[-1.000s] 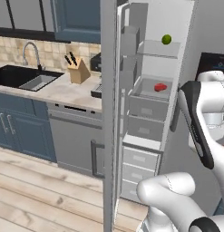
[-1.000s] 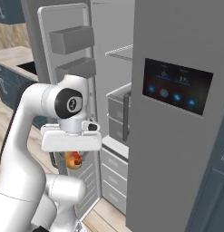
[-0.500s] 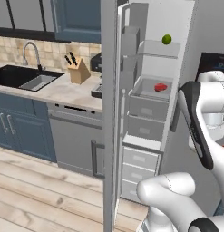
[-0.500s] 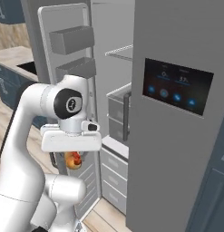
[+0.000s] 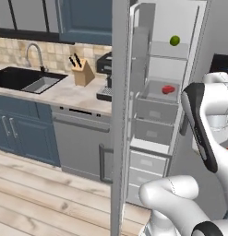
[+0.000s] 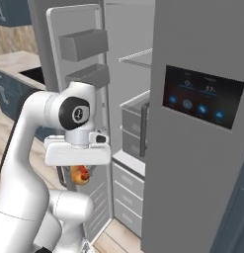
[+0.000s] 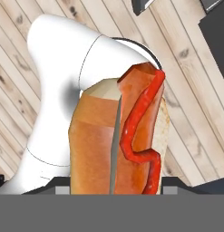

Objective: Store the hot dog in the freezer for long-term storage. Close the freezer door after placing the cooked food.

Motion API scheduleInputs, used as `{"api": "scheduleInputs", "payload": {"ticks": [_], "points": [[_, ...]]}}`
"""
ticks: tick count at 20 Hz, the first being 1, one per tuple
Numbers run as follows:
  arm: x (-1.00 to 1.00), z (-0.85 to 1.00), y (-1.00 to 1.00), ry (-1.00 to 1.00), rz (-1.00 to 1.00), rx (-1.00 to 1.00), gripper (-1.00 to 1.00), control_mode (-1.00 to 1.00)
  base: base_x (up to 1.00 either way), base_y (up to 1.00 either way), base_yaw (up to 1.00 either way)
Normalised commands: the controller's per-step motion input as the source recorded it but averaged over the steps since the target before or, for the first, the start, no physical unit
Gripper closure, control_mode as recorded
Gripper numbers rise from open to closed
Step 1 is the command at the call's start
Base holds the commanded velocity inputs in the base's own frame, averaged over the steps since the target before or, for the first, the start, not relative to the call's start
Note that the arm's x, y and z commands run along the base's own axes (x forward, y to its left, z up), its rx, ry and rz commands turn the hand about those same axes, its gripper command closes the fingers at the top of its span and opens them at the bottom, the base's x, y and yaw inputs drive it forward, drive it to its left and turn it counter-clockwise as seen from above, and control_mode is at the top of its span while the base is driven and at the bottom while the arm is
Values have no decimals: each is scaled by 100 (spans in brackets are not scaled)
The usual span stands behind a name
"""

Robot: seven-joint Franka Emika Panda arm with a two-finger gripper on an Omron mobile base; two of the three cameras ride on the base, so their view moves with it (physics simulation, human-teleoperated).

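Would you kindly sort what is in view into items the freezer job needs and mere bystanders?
Job:
- orange-tan hot dog, held in the tool
- white-shelved freezer
- grey steel freezer door

Bystanders:
- round green fruit
- red lumpy item
- wooden knife block

Knife block (image 5: 82,72) beside sink (image 5: 24,80)

Display panel (image 6: 202,100) on the grey door shows icons; no text legible.

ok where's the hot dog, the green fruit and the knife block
hot dog (image 7: 120,140): hand view, on the bun's middle beside the sausage.
green fruit (image 5: 174,40): left base view, on its round body, on a high freezer shelf.
knife block (image 5: 82,73): left base view, on its wooden side, on the counter.
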Motion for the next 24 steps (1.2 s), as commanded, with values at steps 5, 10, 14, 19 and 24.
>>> {"api": "scheduleInputs", "payload": {"ticks": [5, 10, 14, 19, 24], "points": [[0, 0, 0, 0, 0, 0, 100, 100, 20, 28, -4], [0, 0, 0, 0, 0, 0, 100, 100, 9, -1, 0], [0, 0, 0, 0, 0, 0, 100, 100, 0, -2, 0], [0, 0, 0, 0, 0, 0, 100, 100, 0, 0, 0], [0, -3, 0, -4, -7, 0, 100, -100, 0, 0, -2]]}}
